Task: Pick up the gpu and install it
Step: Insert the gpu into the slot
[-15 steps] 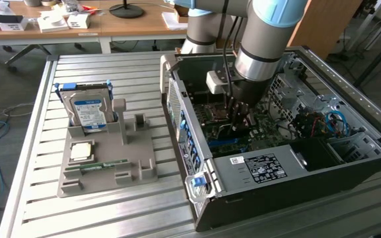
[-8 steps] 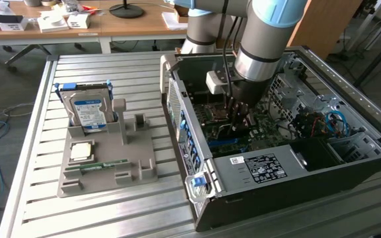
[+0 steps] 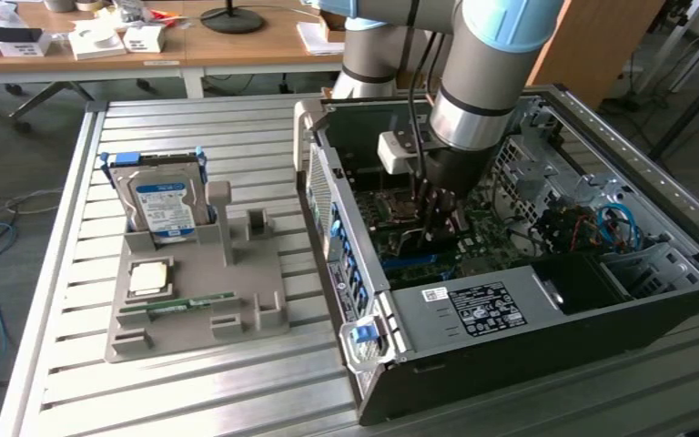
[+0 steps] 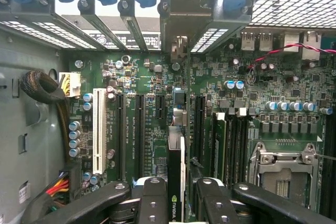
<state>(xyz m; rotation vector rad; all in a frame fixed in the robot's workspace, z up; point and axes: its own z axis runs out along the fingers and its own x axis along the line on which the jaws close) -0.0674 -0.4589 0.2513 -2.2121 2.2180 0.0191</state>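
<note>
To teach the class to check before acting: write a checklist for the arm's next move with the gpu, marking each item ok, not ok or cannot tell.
1. gpu held in gripper: ok.
2. gripper inside case, over motherboard: ok.
3. gpu edge-on, parallel to slots: ok.
4. gpu seated in a slot: cannot tell.
5. gpu apart from red wires: ok.

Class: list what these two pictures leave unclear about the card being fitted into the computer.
- Wrist view: the gpu shows edge-on in the gripper. Its connector edge is hidden beneath it, so seating is unclear.
- Exterior view: the arm covers the gpu.
- Exterior view: the hard drive label print is too small.
</note>
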